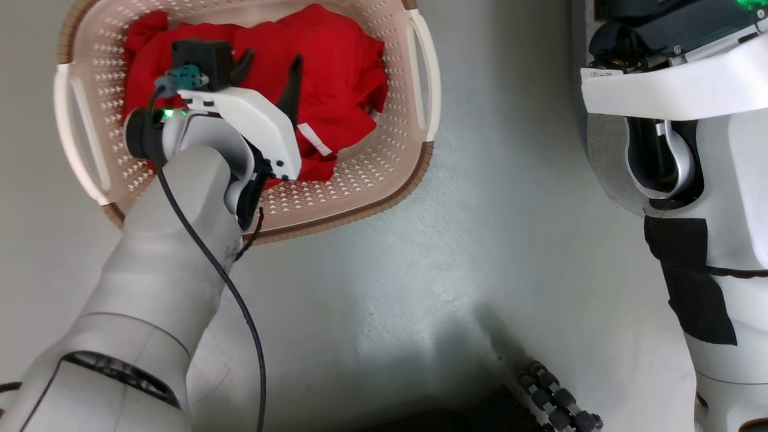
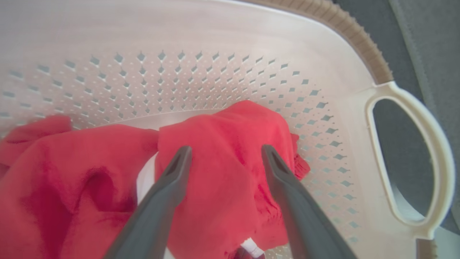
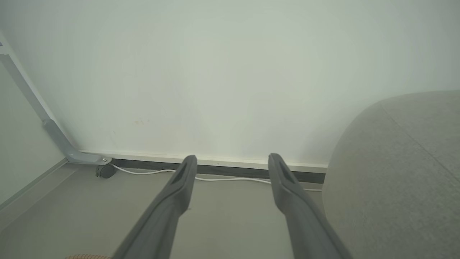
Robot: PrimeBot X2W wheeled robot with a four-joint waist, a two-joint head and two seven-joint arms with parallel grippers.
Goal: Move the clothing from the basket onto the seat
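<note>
Red clothing (image 1: 336, 78) lies bunched inside the basket (image 1: 384, 174); looks soft, light, floppy. Your left gripper (image 2: 226, 151) hangs above it, jaws spread: pinch the raised fold between them. Right gripper (image 3: 233, 160) jaws spread, empty.

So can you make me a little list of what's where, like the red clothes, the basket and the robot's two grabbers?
clothing: red, bunched up inside the basket
basket: cream, holes in its sides, standing on the floor
left gripper: open, fingers spread either side of a hump of the clothing
right gripper: open, holding nothing
seat: grey, with a rounded edge
job so far: clothing not yet lifted out
</note>
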